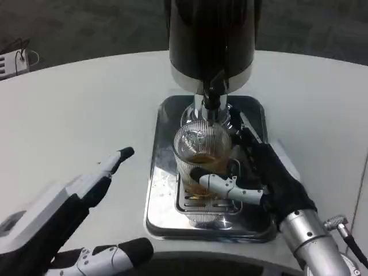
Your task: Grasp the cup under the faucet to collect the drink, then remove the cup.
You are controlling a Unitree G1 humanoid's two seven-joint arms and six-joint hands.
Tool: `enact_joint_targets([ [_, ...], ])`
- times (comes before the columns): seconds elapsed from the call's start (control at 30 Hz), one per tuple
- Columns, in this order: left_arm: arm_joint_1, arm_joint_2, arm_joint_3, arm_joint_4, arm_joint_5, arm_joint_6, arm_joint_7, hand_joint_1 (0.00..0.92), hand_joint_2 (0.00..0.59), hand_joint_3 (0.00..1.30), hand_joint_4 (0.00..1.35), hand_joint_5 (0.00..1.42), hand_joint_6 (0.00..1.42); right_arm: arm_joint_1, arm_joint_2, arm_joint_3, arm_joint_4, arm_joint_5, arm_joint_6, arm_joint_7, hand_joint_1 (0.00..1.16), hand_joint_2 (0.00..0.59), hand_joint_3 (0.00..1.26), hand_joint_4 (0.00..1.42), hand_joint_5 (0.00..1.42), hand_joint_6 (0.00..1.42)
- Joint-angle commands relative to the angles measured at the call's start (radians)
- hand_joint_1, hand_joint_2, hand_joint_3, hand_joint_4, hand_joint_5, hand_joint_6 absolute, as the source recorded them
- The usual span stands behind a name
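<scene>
Waiting at the near edge of the white table (75, 109), the robot's left hand (86, 201) hovers with fingers spread and nothing in them, left of the steel drip tray (158, 172) and apart from it, apparently parked clear of the work. Farther in, the right hand (253, 178) holds its black-and-white fingers open around the ribbed glass cup (201, 149), thumb across the near face of the glass, other fingers behind its right side. The cup stands on the slotted grate (210, 202) of the tray, directly beneath the faucet (211, 98) of the dark drink dispenser (211, 40), and an amber drink (202, 159) shows low inside the glass, so collecting appears under way or nearly done. The placement looks deliberate: the cup stands by itself under the spout while the tray catches drips. The tray's raised rim rings the cup on all sides, and the faucet hangs just above the glass mouth, so removal likely calls for a short lift over the rim toward the robot's right, where bare tabletop offers open room.
</scene>
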Motion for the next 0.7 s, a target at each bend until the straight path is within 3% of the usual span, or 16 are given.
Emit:
enact_joint_targets([
  [0.03,0.015,0.008,-0.012,0.002,0.025,0.013,-0.005,0.0,0.06,0.0,0.0,0.0,0.03,-0.037,0.02,0.007,0.056,0.007,-0.041,-0.014,0.84,0.204,0.0,0.0,0.07,0.06],
  [0.37,-0.001,0.032,-0.041,0.023,0.036,0.046,-0.022,0.0,0.061,0.0,0.0,0.0,0.03,-0.076,0.043,0.01,0.127,0.016,-0.075,-0.025,0.84,0.203,0.0,0.02,0.09,0.07],
  [0.7,-0.014,0.056,-0.047,0.027,0.031,0.08,-0.042,0.0,0.062,0.0,0.0,0.0,0.04,-0.109,0.08,0.034,0.198,-0.022,-0.102,-0.103,0.85,0.206,0.0,0.03,0.12,0.08],
])
